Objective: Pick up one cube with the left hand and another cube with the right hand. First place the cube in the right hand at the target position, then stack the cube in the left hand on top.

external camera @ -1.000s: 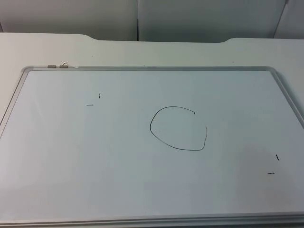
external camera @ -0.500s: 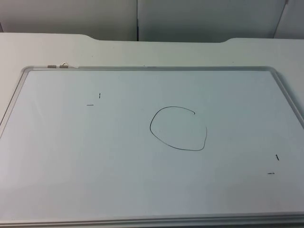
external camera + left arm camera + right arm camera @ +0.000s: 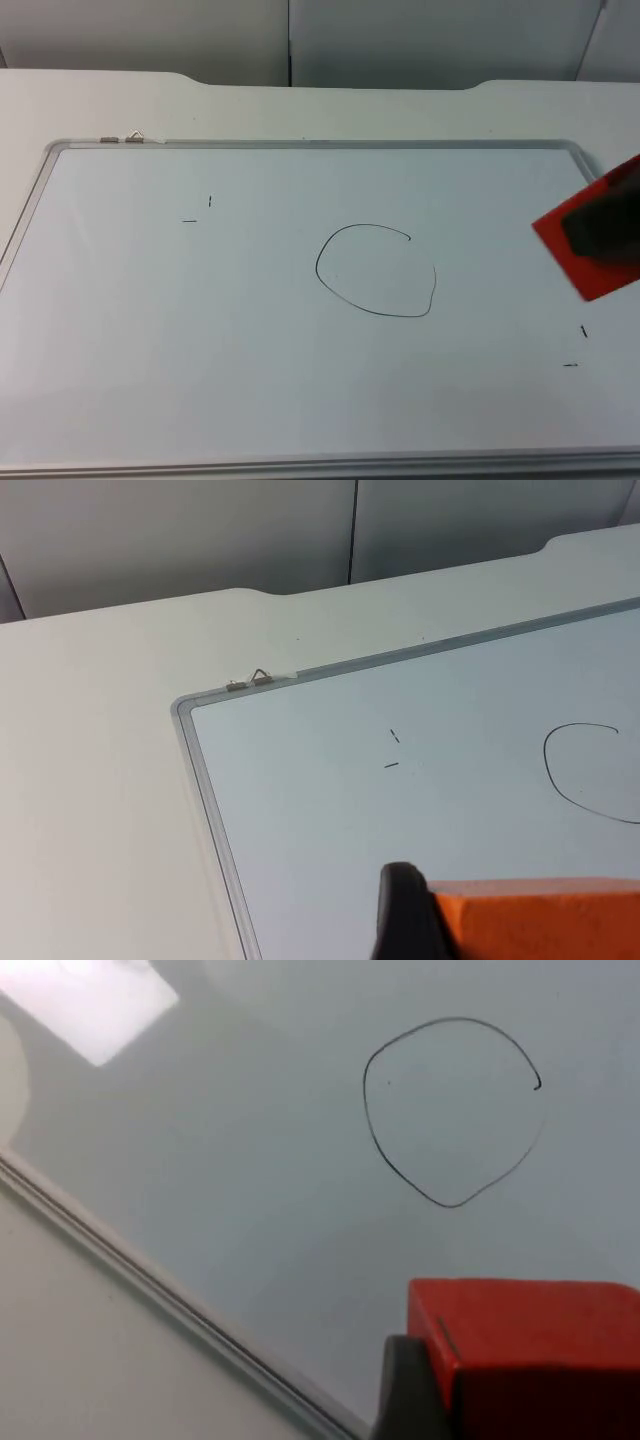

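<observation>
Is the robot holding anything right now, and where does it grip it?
Yes. The right gripper holds a red cube by its sides; the left gripper holds an orange cube the same way.
</observation>
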